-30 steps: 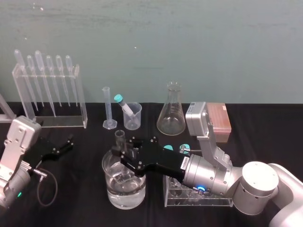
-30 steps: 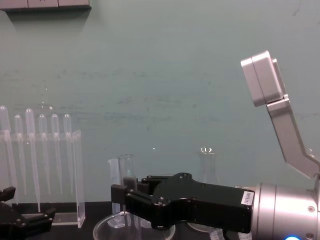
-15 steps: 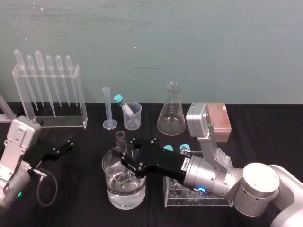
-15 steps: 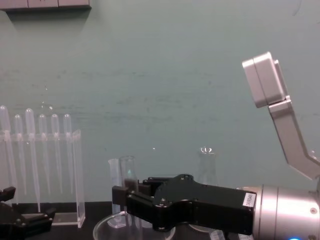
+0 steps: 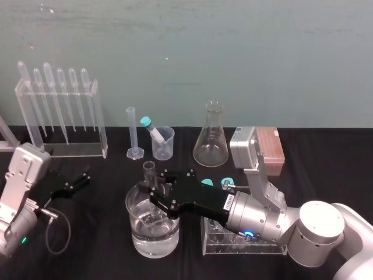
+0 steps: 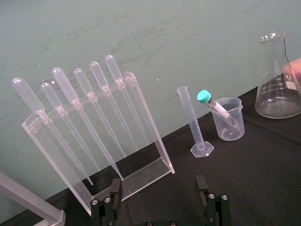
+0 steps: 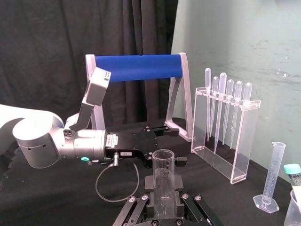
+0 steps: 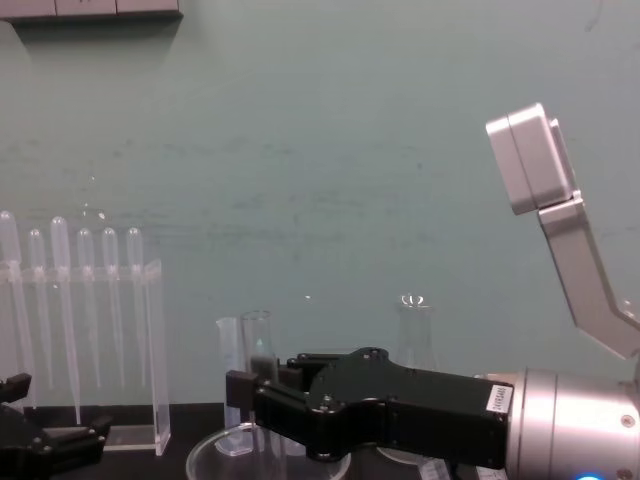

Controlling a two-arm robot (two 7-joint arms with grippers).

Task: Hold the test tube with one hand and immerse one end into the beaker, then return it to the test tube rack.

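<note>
Test tube (image 5: 149, 174) stands upright, lower end down in the large glass beaker (image 5: 133, 231) of water. The right gripper (image 5: 155, 195) is clenched on its middle, arm reaching in low from the right. The left gripper (image 5: 81, 178) rests far left, fingers spread. Behind are the small beaker (image 5: 164, 143), conical flask (image 5: 211, 140) and pipette stand (image 5: 271, 150).

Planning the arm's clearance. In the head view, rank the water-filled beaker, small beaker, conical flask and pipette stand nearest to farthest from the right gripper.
Right gripper, holding the test tube:
1. Water-filled beaker, directly beneath.
2. Small beaker, behind, slightly right.
3. Conical flask, back right.
4. Pipette stand, far back left.
</note>
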